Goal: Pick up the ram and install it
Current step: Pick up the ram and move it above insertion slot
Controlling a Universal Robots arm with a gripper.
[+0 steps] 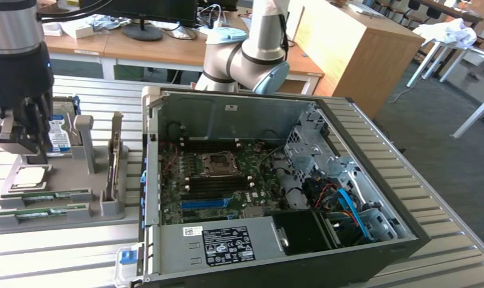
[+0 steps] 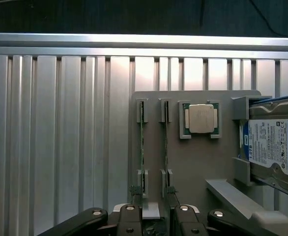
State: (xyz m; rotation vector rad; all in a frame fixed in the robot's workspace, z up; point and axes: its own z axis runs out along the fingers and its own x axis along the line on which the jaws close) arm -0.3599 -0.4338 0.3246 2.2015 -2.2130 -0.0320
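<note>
- Nothing of the task is done: the ram (image 1: 45,195) (image 2: 166,147) and its twin (image 1: 42,212) (image 2: 142,147) both sit in their grooves on the holder (image 1: 66,222) (image 2: 193,167), which stands by the table (image 1: 81,252) edge at the exterior view's left.
- The gripper (image 1: 26,147) (image 2: 154,223) hangs above the holder with its fingers spread and nothing between them. It touches neither stick.
- In the wrist view the gap between the fingers sits over one end of the two sticks. I cannot tell which one it favours.
- Pick-up, carry and seating in the board (image 1: 218,180) are all left to do.
- Room at the holder is tight. The sticks are close together, the CPU (image 1: 30,175) (image 2: 201,118) is just beside the ram, and the upright drive (image 1: 59,129) (image 2: 272,147) and grey posts stand near the fingers.
- On the holder's far side from the drive, the table slats (image 2: 60,147) lie bare.
- The case (image 1: 402,240) lies open, but its walls, drive cage and cables hem in the board, so the way in looks to be from above.
</note>
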